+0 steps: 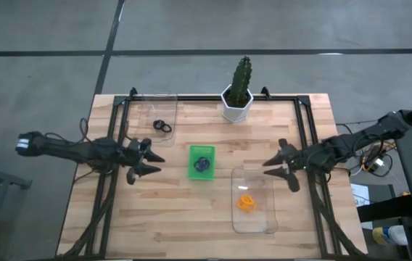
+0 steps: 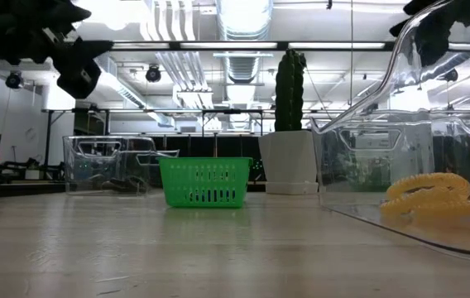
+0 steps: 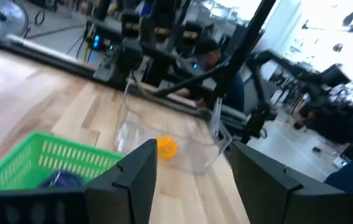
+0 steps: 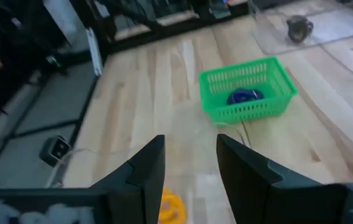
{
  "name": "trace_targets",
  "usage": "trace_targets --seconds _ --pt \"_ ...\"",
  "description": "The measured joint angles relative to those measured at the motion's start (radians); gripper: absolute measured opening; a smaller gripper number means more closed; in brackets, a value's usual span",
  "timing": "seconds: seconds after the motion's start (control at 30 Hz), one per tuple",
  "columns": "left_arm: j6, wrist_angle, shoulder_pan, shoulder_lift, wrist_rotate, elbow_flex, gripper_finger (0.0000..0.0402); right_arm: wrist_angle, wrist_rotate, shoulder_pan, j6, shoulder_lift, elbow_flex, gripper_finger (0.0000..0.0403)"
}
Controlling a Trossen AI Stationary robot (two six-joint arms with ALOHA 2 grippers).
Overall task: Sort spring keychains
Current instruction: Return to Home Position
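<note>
Wooden tabletop point(image 1: 177, 217) over a grey concrete floor point(image 1: 46, 43), as I watch it from my remote desk. At the left edge, the left claw point(image 1: 154, 162) hangs above the wood with its fingers partly open and nothing between them. Beyond that claw, toward the table's far side, a clear bin point(image 1: 142, 109) holds the black spring keychains point(image 1: 162, 127). Between the two claws sits the green tray point(image 1: 191, 171), with the blue spring keychains point(image 1: 203, 164) lying inside it. Past the tray, at the far edge, a cactus point(image 1: 242, 76) stands in a white pot. Just beside the right claw point(image 1: 275, 167), on its near side, a second clear bin point(image 1: 258, 221) carries the orange spring keychains point(image 1: 246, 203). That claw too is partly open and empty, poised over the bin's far corner. I see no loose coil on the bare wood, and each colour has its own container, so I judge the sorting done. What seems left is only to park both arms.
</note>
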State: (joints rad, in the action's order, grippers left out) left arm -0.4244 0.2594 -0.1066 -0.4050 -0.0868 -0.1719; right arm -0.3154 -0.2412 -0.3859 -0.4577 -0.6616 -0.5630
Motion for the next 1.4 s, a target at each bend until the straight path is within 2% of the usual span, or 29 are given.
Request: trace_targets --seconds 0.23,0.37,0.63,0.77,0.93,1.07,1.4 --pt "-0.001 0.001 0.0 0.055 0.001 0.0 0.0195 0.007 0.003 0.0 0.001 0.184 0.087 0.013" --pt "-0.002 -0.002 0.0 0.056 0.002 0.0 0.0195 -0.088 -0.001 0.0 -0.001 0.267 0.094 0.0127" --pt "0.056 -0.009 0.0 0.055 0.003 0.03 0.0195 -0.241 -0.193 0.0 -0.061 0.408 0.097 0.0136" --pt "0.113 0.054 0.0 0.055 0.014 0.078 0.0195 -0.158 -0.207 0.001 0.002 0.45 0.113 0.0135" --pt "0.113 0.227 0.0 0.056 0.041 0.162 0.0195 0.064 -0.207 0.0 0.125 0.477 0.175 0.0128" --pt "0.114 0.188 0.0 0.055 0.045 0.161 0.0195 0.197 -0.204 0.0 0.188 0.485 0.251 0.0123" --pt "0.129 0.089 0.0 0.055 0.063 0.161 0.0195 0.333 -0.203 0.0 0.184 0.485 0.402 0.0132"
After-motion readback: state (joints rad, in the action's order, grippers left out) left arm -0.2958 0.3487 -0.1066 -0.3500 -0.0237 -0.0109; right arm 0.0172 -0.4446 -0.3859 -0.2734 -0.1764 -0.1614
